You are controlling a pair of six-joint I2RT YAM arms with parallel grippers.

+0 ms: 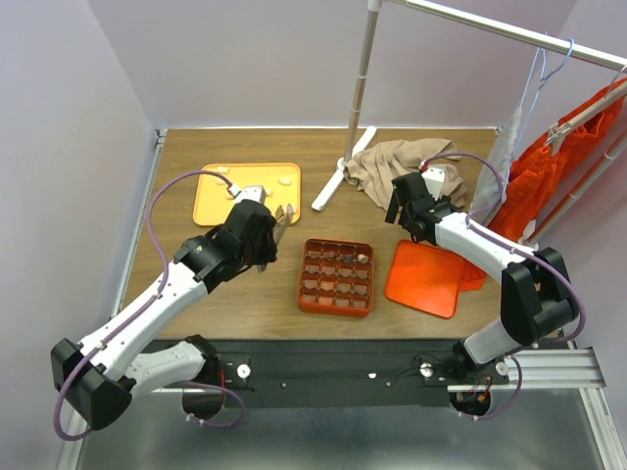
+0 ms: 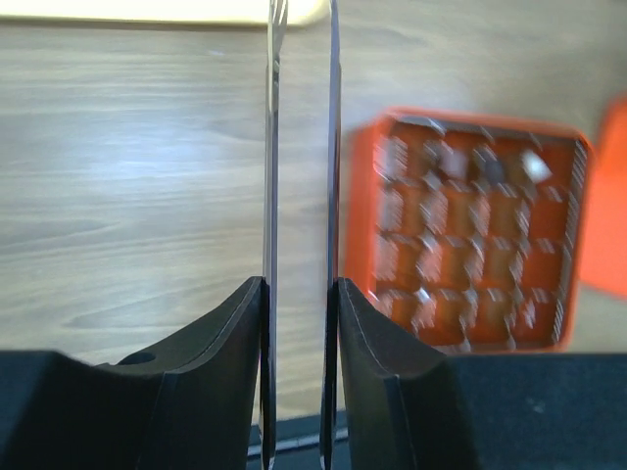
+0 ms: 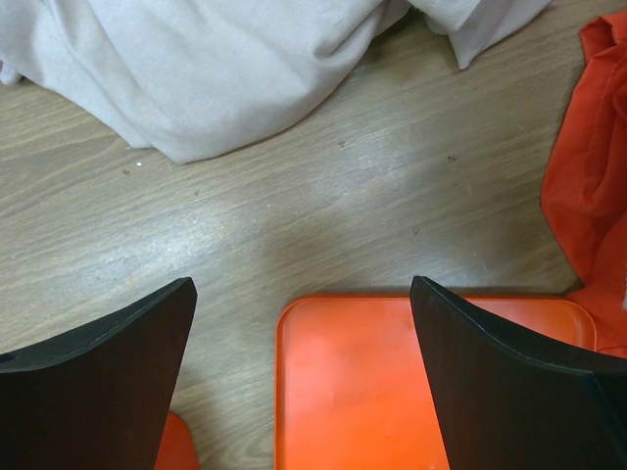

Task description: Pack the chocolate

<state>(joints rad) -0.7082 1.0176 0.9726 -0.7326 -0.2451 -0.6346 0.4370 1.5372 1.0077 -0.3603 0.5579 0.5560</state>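
Observation:
My left gripper (image 1: 266, 240) (image 2: 300, 284) is shut on a pair of thin metal tongs (image 1: 285, 219) (image 2: 271, 147), whose two blades stand a little apart with nothing visible between them. It hovers between the light orange tray (image 1: 217, 204) and the orange gridded box (image 1: 334, 311) (image 2: 470, 230). Cream lumps of chocolate (image 1: 284, 180) lie on the tray, and a few brown and pale pieces (image 1: 361, 258) sit in the box's back cells. My right gripper (image 1: 397, 211) (image 3: 304, 289) is open above the far edge of the flat orange tray (image 1: 424, 277) (image 3: 392, 392).
A clothes-rack foot (image 1: 338, 176) and a beige cloth (image 1: 392, 166) (image 3: 225, 69) lie at the back of the table. Orange garments (image 1: 558, 166) (image 3: 588, 196) hang and spill at the right. The left wrist view is blurred over the box.

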